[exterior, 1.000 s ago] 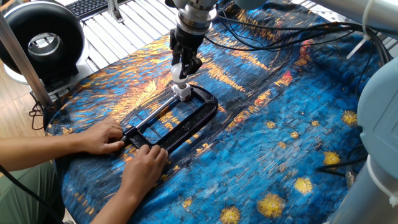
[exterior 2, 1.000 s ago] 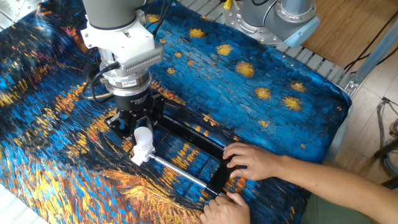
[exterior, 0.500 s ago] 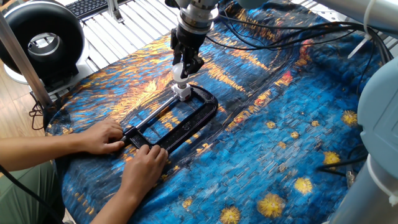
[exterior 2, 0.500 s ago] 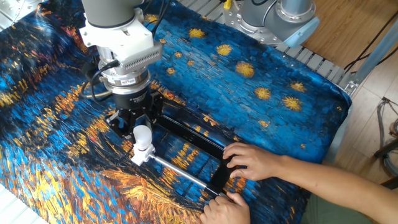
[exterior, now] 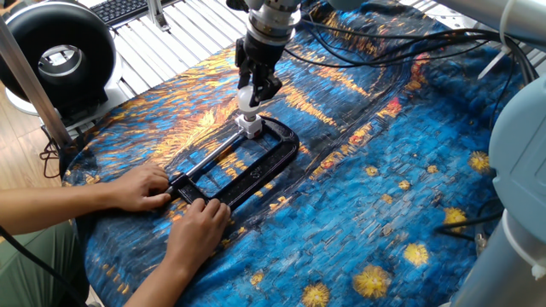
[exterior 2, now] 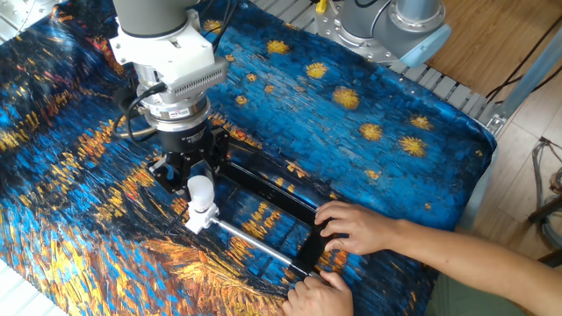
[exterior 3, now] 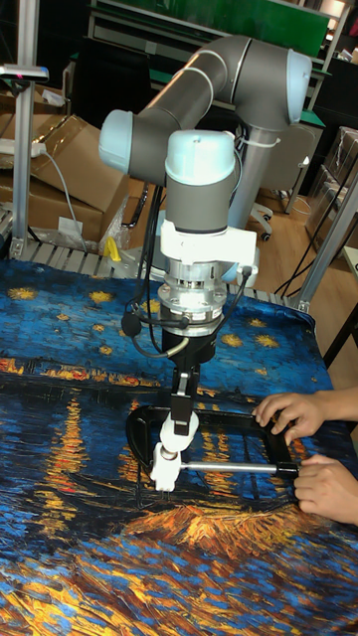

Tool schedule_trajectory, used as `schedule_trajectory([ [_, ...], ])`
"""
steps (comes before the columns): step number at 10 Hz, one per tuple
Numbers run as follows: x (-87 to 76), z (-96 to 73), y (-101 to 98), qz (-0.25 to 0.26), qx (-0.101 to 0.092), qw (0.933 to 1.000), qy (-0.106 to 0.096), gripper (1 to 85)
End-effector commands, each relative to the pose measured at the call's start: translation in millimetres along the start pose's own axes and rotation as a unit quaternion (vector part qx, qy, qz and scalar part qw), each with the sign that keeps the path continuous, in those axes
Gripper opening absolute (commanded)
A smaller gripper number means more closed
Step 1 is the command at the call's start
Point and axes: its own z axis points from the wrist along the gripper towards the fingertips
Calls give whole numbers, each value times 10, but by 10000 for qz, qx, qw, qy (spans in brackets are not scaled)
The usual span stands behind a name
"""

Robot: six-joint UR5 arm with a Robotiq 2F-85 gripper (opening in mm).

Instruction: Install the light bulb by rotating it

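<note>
A blue and orange painted cloth [exterior: 401, 170] covers the table, a round black fan [exterior: 55, 55] and a keyboard [exterior: 124, 8] stand past its edge, and cardboard boxes [exterior 3: 60, 169] sit on the wooden floor [exterior 2: 492, 44] behind.

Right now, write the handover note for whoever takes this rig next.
Hand: shut on the light bulb, pointing straight down from above.
Light bulb: upright in the white socket block, which sits at one end of the black clamp frame on the painted cloth.
A person's two hands hold the far end of the frame steady.
Done: bulb placed in the socket and gripped.
Left: how far it is screwed in cannot be told; probably finish rotating, then release and lift away.
</note>
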Motion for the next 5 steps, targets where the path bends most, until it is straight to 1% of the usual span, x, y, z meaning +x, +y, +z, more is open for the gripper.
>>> schedule_trajectory([
  [1, 51, -15, -36, -19, 52, 10000, 17, 10],
  [3, 82, -15, -40, -20, 68, 10000, 68, 10],
  [5, 25, 5, -19, 59, 43, 10000, 10, 10],
])
